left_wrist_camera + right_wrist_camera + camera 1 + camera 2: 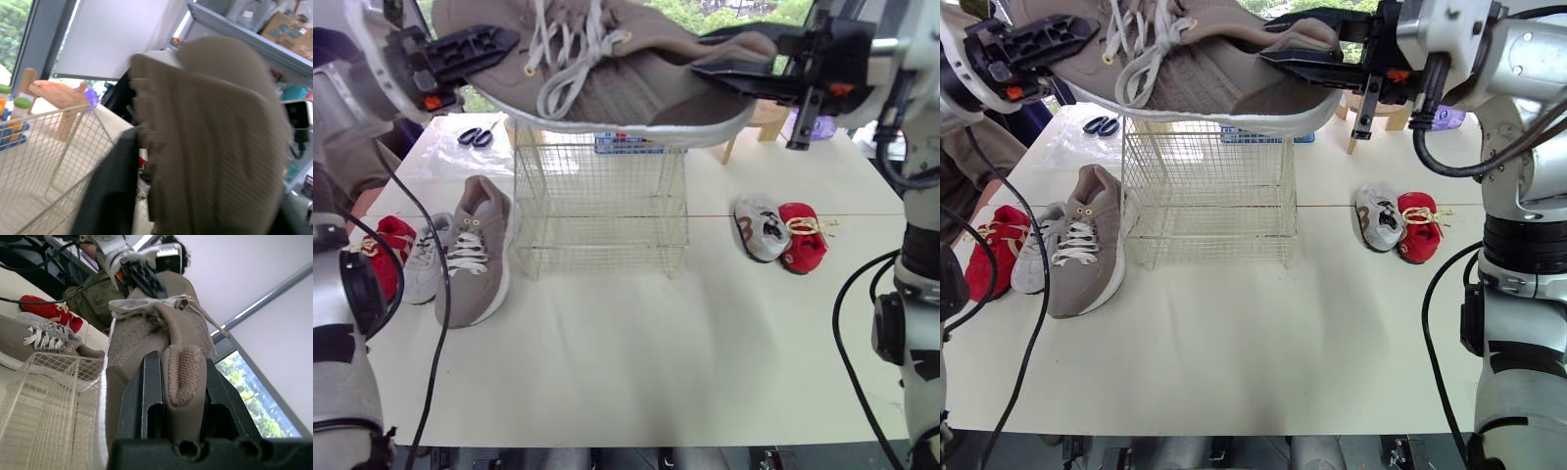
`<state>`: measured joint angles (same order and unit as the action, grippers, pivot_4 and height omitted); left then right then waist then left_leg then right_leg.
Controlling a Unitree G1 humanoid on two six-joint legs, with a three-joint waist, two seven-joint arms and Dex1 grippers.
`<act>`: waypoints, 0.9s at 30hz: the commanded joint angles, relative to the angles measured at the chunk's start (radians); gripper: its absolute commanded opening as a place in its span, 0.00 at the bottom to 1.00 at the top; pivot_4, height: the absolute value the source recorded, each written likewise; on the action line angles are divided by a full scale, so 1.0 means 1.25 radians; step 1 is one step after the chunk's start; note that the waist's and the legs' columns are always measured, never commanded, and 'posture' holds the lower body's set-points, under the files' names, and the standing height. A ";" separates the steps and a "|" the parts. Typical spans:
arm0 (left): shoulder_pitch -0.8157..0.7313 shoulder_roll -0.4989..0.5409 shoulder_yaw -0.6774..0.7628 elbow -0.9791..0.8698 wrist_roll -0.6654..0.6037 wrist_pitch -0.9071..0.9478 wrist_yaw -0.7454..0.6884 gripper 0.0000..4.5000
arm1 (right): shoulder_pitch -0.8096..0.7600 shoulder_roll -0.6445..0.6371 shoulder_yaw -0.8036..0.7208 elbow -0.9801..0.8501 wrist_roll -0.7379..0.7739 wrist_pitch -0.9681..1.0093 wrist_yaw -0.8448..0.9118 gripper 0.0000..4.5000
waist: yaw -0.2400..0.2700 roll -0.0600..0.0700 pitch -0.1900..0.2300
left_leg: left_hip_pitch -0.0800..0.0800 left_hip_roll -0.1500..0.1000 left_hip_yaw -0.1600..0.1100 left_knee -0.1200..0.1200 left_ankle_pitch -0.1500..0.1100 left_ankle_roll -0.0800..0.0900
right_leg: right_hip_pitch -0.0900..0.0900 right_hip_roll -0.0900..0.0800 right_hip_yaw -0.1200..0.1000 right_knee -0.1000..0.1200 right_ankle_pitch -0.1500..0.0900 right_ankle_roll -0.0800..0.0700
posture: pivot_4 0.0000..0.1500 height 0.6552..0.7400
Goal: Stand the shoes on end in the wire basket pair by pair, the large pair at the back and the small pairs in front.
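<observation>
A large tan shoe (607, 69) hangs on its side in the air just above the wire basket (602, 211). My left gripper (489, 44) is closing on its toe end and my right gripper (729, 73) is shut on its padded heel collar (183, 367). The basket stands upright with nothing inside. The matching large tan shoe (475, 255) lies on the table left of the basket, beside a small grey shoe (429, 257) and a small red shoe (386, 250). A second small grey shoe (761, 228) and small red shoe (803, 237) lie to the basket's right.
Scissors (475, 136) rest on a plastic bag at the back left. A blue box (626, 145) sits behind the basket and a wooden stool (766, 117) stands on the table near its far edge. A person in olive clothing (93, 298) sits at the left.
</observation>
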<state>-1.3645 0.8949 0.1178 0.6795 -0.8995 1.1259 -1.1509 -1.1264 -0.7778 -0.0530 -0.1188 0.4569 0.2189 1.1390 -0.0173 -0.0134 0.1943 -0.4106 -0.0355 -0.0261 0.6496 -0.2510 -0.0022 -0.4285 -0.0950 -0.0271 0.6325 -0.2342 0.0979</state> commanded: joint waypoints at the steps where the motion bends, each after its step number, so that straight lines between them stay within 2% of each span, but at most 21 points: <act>1: -0.023 0.001 0.059 -0.025 -0.005 0.013 -0.015 0.13 | -0.013 0.006 -0.023 -0.024 0.023 0.007 -0.016 0.05 | 0.001 0.000 0.000 | 0.000 0.000 0.000 0.000 0.000 0.000 | 0.000 0.000 0.000 0.000 0.000 0.000 | 1.00 1.00; 5: -0.019 -0.012 0.115 -0.029 -0.008 0.025 0.038 0.13 | -0.009 0.016 -0.028 -0.014 0.026 0.029 -0.032 0.05 | 0.003 0.000 0.000 | 0.000 0.000 0.000 0.000 0.000 0.000 | 0.000 -0.001 0.000 0.000 0.000 0.000 | 1.00 1.00; 6: -0.013 -0.016 0.135 -0.039 -0.016 0.032 0.054 0.13 | -0.008 0.024 -0.041 -0.007 0.035 0.042 -0.052 0.15 | 0.003 0.000 0.000 | 0.000 0.000 0.000 0.001 0.000 0.000 | 0.000 -0.001 0.000 0.000 0.000 0.000 | 1.00 1.00; 9: 0.075 -0.081 0.337 -0.147 -0.104 0.016 0.272 0.13 | 0.033 0.072 -0.191 0.090 0.134 0.136 -0.203 0.45 | 0.003 -0.001 0.000 | 0.001 0.000 0.000 0.000 0.000 0.000 | 0.001 -0.001 0.000 0.000 0.000 0.000 | 1.00 1.00; 11: 0.134 -0.167 0.450 -0.266 -0.190 0.005 0.424 0.13 | 0.075 0.119 -0.275 0.108 0.213 0.181 -0.293 0.67 | 0.005 -0.003 -0.001 | 0.001 0.001 -0.001 0.002 0.000 -0.001 | 0.001 -0.003 0.000 0.001 0.001 0.000 | 1.00 1.00; 14: 0.201 -0.323 0.526 -0.465 -0.323 -0.047 0.624 0.13 | 0.143 0.206 -0.334 0.087 0.301 0.219 -0.394 0.98 | 0.008 -0.003 -0.001 | 0.000 0.001 -0.001 0.001 0.003 -0.005 | 0.001 -0.005 0.001 0.000 0.001 0.001 | 1.00 1.00; 17: 0.243 -0.481 0.535 -0.612 -0.411 -0.154 0.782 0.13 | 0.175 0.329 -0.347 0.058 0.390 0.254 -0.505 0.98 | 0.007 -0.003 -0.001 | -0.001 0.000 -0.001 0.001 0.004 -0.008 | 0.000 -0.006 0.001 0.000 0.003 0.002 | 1.00 1.00; 20: 0.270 -0.602 0.498 -0.693 -0.433 -0.259 0.855 0.13 | 0.174 0.448 -0.291 0.017 0.454 0.294 -0.575 0.98 | 0.003 -0.003 -0.001 | -0.001 0.000 0.000 0.001 0.004 -0.008 | -0.001 -0.006 0.001 0.000 0.003 0.002 | 1.00 1.00; 23: 0.286 -0.665 0.460 -0.711 -0.433 -0.336 0.867 0.13 | 0.147 0.553 -0.238 -0.014 0.494 0.297 -0.624 0.98 | -0.001 -0.003 -0.001 | 0.000 0.000 0.001 0.000 0.004 -0.008 | -0.001 -0.003 0.002 0.001 0.003 0.002 | 1.00 1.00; 27: 0.322 -0.676 0.411 -0.696 -0.446 -0.369 0.852 0.13 | 0.115 0.631 -0.189 -0.030 0.520 0.290 -0.648 0.98 | 0.004 -0.002 -0.001 | 0.000 0.000 0.000 0.000 0.004 -0.007 | -0.001 -0.002 0.002 0.002 0.003 0.002 | 1.00 1.00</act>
<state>-0.9578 0.0360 0.6500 -0.1612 -1.4169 0.6941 -0.0639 -0.9537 0.0008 -0.2994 -0.1069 1.0740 0.5959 0.3372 -0.0124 -0.0165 0.1930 -0.4102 -0.0356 -0.0257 0.6501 -0.2470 -0.0092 -0.4295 -0.0969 -0.0244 0.6345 -0.2299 0.1007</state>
